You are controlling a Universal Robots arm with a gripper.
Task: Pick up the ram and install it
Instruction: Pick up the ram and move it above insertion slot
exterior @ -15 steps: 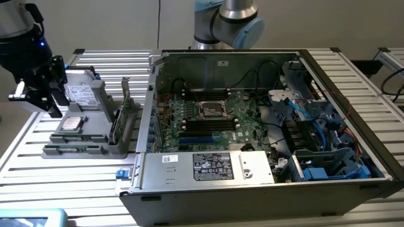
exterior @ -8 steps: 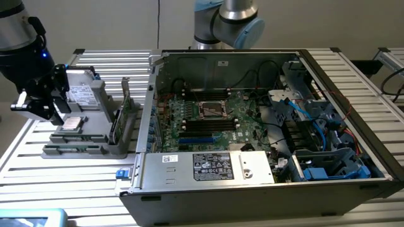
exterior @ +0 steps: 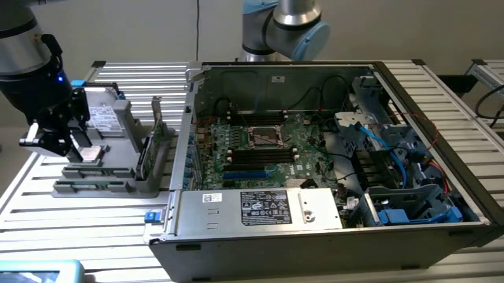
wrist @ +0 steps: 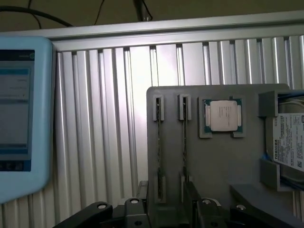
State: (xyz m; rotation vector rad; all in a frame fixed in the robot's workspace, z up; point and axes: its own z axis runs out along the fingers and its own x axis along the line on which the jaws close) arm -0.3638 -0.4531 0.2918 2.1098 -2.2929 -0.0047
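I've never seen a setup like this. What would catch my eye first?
The big open computer case on the slatted table, its green motherboard laid bare. At the exterior view's left, the arm's open gripper hangs over a grey tray holding a silver processor chip and two thin ram sticks standing on edge in slots.

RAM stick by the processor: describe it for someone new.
At the exterior view's left of the open computer case sits a gray holder. The ram is a thin dark-green stick slotted on edge, the one of two nearest the silver processor; the green card beside it stands taller.
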